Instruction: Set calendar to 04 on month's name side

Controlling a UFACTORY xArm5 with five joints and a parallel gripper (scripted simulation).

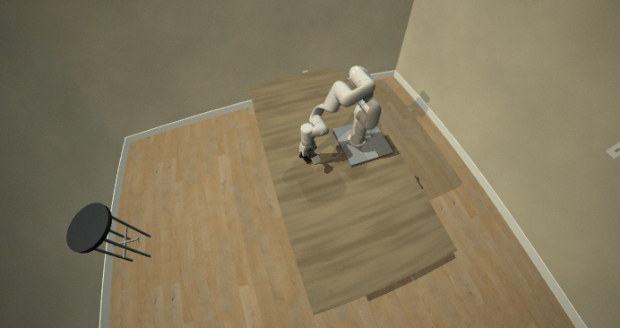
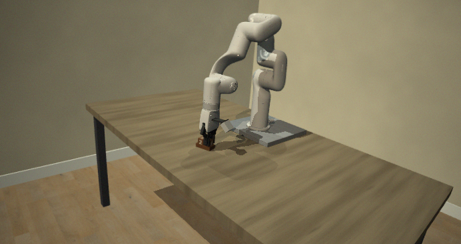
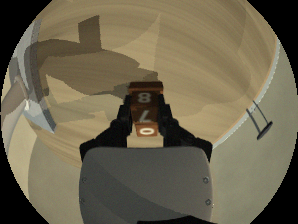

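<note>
Tool (image 3: 145, 121) pointing straight down, clamped on near cube (image 3: 144, 129), whose top face shows 0. Far cube (image 3: 145, 98) just beyond it, top face 8. Both sit in brown tray (image 2: 205, 146) on counter (image 2: 300, 184), near arm's grey base plate (image 2: 276, 134).

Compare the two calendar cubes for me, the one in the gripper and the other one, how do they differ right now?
The near cube sits between the gripper fingers, which are shut on it; the far cube is not gripped. The near cube's upward face shows a 0, the far cube's what looks like an 8. The near cube looks brighter, the far cube is shaded and darker. Both are small brown cubes with pale digits, in line at the brown tray.
</note>
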